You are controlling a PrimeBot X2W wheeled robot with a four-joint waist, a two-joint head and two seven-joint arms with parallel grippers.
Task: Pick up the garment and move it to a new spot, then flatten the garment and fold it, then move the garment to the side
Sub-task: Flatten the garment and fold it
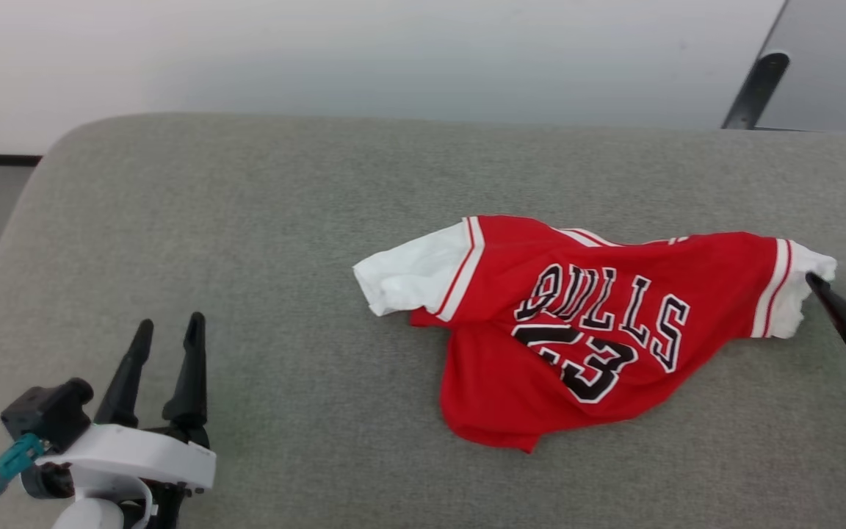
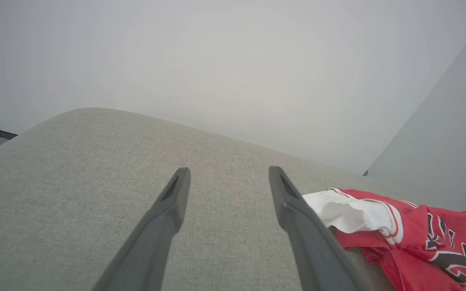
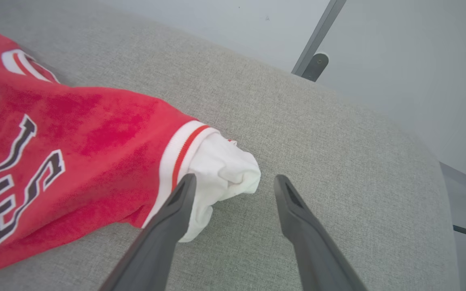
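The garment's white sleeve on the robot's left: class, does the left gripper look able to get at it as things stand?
Probably yes: the left gripper is open, and only bare grey cushion lies between it and that sleeve.

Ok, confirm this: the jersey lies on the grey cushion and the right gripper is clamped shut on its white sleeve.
Not clamped: the right wrist view shows the right gripper open at the white sleeve, gripping nothing. The jersey does lie on the grey cushion.

Grey fabric cushion (image 1: 247, 257), pale wall (image 1: 320, 51), dark post (image 1: 757, 88)
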